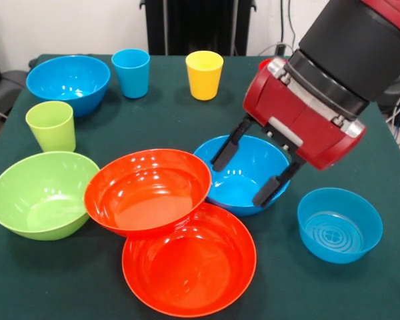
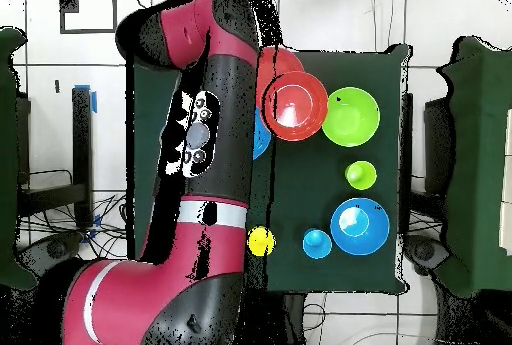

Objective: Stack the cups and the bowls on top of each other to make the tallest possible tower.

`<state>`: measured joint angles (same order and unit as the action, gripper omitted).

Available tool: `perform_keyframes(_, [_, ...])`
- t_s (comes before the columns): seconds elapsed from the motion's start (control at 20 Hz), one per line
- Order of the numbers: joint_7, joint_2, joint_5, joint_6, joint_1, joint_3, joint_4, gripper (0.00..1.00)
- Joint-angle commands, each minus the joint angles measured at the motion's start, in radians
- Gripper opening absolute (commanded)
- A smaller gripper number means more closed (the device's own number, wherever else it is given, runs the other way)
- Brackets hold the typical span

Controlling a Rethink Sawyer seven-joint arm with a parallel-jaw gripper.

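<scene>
My gripper (image 1: 240,182) hangs open high up, nearer the front camera than a deep blue bowl (image 1: 243,175) at the table's middle, with one finger (image 1: 225,150) seen against its left inside and the other against its right rim. Two orange bowls lie to its left: the upper one (image 1: 148,191) leans tilted on the rim of the lower one (image 1: 190,263). Around them stand a green bowl (image 1: 43,193), green cup (image 1: 51,125), a second deep blue bowl (image 1: 68,81), blue cup (image 1: 131,72), yellow cup (image 1: 205,75) and a small straight-sided blue bowl (image 1: 339,225). A red cup (image 1: 263,64) peeks from behind the arm.
In the overhead view the arm (image 2: 205,161) covers the gripper and most of the middle blue bowl (image 2: 260,136). The orange bowl (image 2: 295,106), green bowl (image 2: 350,116), green cup (image 2: 361,173), blue bowl (image 2: 360,226), blue cup (image 2: 317,243) and yellow cup (image 2: 261,240) show on the dark green cloth.
</scene>
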<state>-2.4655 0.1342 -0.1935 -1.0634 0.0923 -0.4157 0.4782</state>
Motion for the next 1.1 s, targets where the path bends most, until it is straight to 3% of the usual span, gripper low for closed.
perform_keyframes(0.05, [0.098,-0.049,-0.034,0.074,-0.004,0.084,0.163,1.00])
perform_keyframes(0.35, [0.103,-0.051,-0.035,0.066,-0.004,0.078,0.156,1.00])
perform_keyframes(0.65, [0.070,-0.080,-0.056,-0.081,0.023,0.001,0.096,1.00])
perform_keyframes(1.1, [0.065,-0.103,-0.051,-0.032,0.028,-0.028,0.092,1.00])
